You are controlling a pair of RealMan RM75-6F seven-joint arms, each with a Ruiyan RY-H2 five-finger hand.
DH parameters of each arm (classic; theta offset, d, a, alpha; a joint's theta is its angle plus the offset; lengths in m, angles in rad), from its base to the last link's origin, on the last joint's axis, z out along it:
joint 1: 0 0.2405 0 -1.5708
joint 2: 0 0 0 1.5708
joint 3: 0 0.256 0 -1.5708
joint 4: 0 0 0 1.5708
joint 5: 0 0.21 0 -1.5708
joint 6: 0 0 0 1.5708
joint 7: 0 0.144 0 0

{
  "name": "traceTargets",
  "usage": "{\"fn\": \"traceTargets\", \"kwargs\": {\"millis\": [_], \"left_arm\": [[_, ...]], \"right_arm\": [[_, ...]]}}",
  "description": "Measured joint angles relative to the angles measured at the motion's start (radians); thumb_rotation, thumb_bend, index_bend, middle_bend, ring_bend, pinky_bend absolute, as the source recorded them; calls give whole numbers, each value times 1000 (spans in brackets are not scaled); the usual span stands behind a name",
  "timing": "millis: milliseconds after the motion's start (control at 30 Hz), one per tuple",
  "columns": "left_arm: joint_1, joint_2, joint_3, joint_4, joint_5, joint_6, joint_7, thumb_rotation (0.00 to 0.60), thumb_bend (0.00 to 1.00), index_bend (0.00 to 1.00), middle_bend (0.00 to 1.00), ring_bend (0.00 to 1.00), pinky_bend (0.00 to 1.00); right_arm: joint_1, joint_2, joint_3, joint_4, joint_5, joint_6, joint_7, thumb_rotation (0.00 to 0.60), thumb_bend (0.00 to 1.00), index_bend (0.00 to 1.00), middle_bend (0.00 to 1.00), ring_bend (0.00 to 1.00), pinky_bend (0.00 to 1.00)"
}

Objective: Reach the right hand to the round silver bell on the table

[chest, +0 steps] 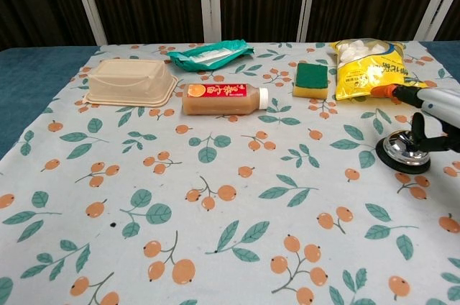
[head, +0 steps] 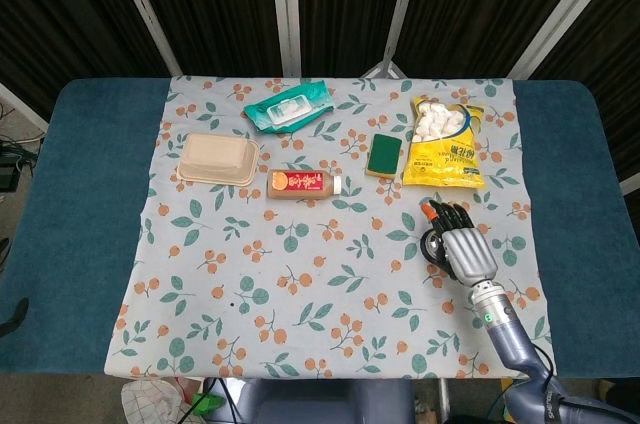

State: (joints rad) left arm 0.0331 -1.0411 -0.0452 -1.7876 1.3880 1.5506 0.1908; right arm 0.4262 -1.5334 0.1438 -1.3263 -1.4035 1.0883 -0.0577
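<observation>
Across the floral cloth, going from left to right, a beige lidded container, a teal wipes pack, a bottle lying on its side, a green sponge and a yellow snack bag are sitting well clear of the action. Right of them all, on the cloth's right part and just in front of the snack bag, the round silver bell is resting on its dark base.

That is where the right hand is hovering: in the head view it is covering most of the bell, with only a sliver of the dome showing at its left edge. In the chest view the fingers are hanging directly over the dome's right side, spread and holding nothing; whether a fingertip is already touching the metal I cannot tell.

So the bell is lying straight beneath the hand and a touch to its left. The left hand is showing only as dark fingertips at the left edge of the head view, so the right is plainly the nearer one. Being round, the bell is offering no long axis to line up with; I judge that a short descent is all that is remaining.
</observation>
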Motion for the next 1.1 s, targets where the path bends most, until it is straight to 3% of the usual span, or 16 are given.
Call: {"fn": "traceTargets", "kwargs": {"millis": [733,933,1100], "left_arm": [[-9,-4,-5,1,-22,-13,14,600,467,36,0,0,73],[-9,-2,-3,1,-19,-13,10,600,467,36,0,0,73],[-8,-1,1,-2,-12,-11,8,600,467,36,0,0,73]], "right_arm": [[74,-162,-29,200,12,-77,62,600,1000,35,0,0,0],[75,-118,-11,134,-16,-7,59,600,1000,37,0,0,0],[59,-8,12,-38,-38,73,-4,600,1000,37,0,0,0]]}}
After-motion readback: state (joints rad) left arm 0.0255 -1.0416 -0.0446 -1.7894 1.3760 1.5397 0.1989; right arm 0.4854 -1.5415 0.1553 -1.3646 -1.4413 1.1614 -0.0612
